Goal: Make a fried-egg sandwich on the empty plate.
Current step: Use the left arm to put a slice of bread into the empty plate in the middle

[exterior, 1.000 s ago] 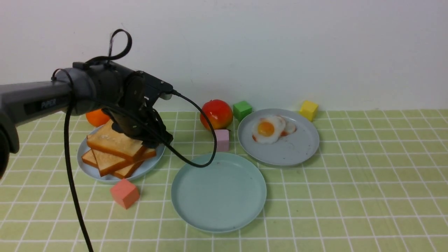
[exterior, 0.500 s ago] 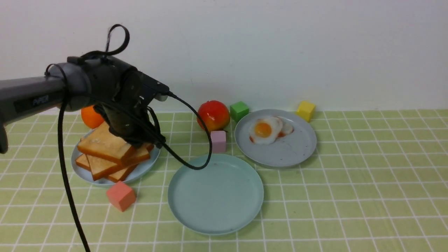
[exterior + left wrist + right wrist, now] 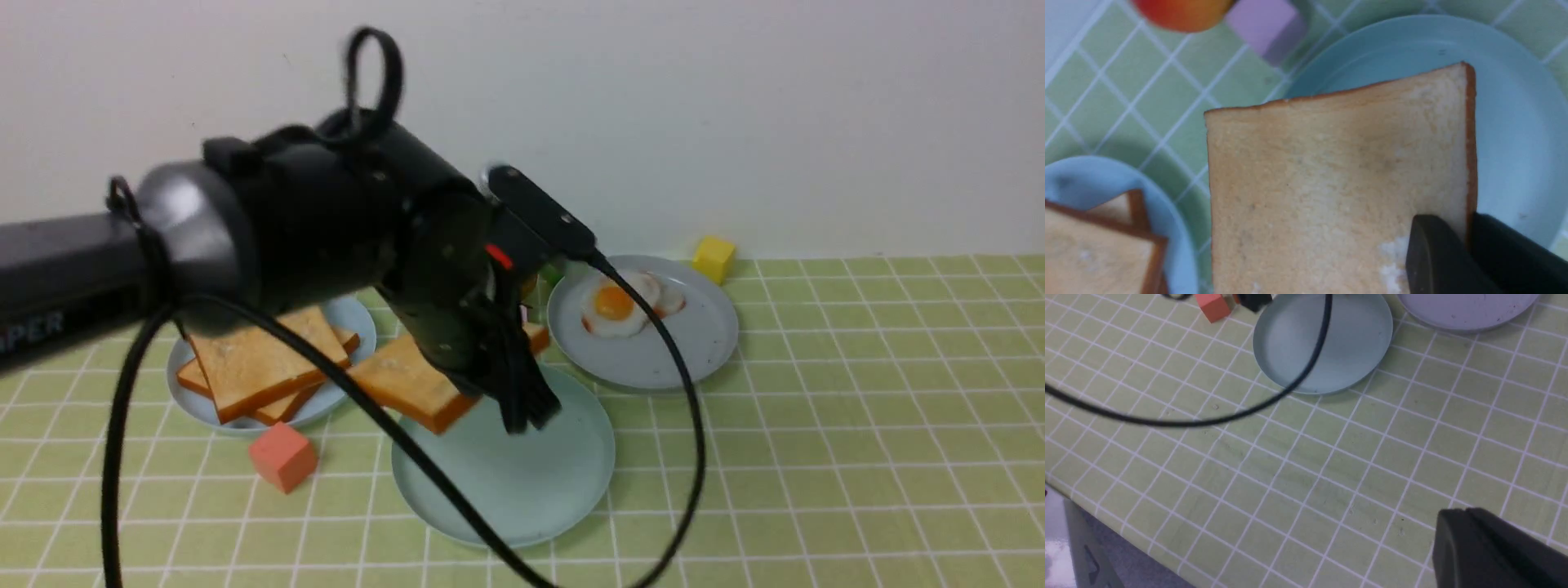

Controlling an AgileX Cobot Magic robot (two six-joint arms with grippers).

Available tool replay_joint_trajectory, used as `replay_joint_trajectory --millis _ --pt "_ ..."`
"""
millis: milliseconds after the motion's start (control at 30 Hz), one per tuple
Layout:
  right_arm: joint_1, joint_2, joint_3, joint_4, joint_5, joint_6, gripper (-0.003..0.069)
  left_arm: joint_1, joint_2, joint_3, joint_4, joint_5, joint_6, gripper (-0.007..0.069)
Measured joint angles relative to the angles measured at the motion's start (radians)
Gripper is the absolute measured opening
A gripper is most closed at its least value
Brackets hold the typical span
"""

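My left gripper (image 3: 522, 412) is shut on one edge of a golden toast slice (image 3: 408, 384), held in the air above the near-left part of the empty mint plate (image 3: 522, 490). In the left wrist view the black fingertips (image 3: 1437, 245) pinch the toast (image 3: 1331, 183) at its crust, over the plate (image 3: 1515, 122). More toast slices (image 3: 253, 367) lie on the left light-blue plate (image 3: 355, 318). Fried eggs (image 3: 616, 306) lie on the right grey-blue plate (image 3: 694, 343). My right gripper (image 3: 1466, 512) is shut on nothing, above bare tablecloth. No fried-egg sandwich is in view.
A coral cube (image 3: 282, 461) sits by the toast plate and a yellow cube (image 3: 713, 257) at the back wall. A lilac cube (image 3: 1265, 24) and a red apple (image 3: 1180, 10) lie behind the mint plate. My left arm's cable (image 3: 682, 425) loops over it.
My left gripper shut on the top toast slice, lifted it off the stack and carried it right, to above the mint plate. The right gripper has not visibly moved.
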Motion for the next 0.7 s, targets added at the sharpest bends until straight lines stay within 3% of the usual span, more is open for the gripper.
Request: replay_joint_trajectory --millis 133,333,700 --pt "0.0 0.0 0.0 0.0 0.002 0.0 0.0041 -0.057 0.052 0.003 0.022 -0.036 0.0 0.0084" --pt "0.0 0.0 0.0 0.0 0.012 0.0 0.0048 -0.062 0.119 0.004 0.035 -0.083 0.0 0.0094" --pt "0.0 0.0 0.0 -0.032 0.011 0.0 0.0069 -0.062 0.155 0.004 0.069 -0.083 -0.001 0.0397"
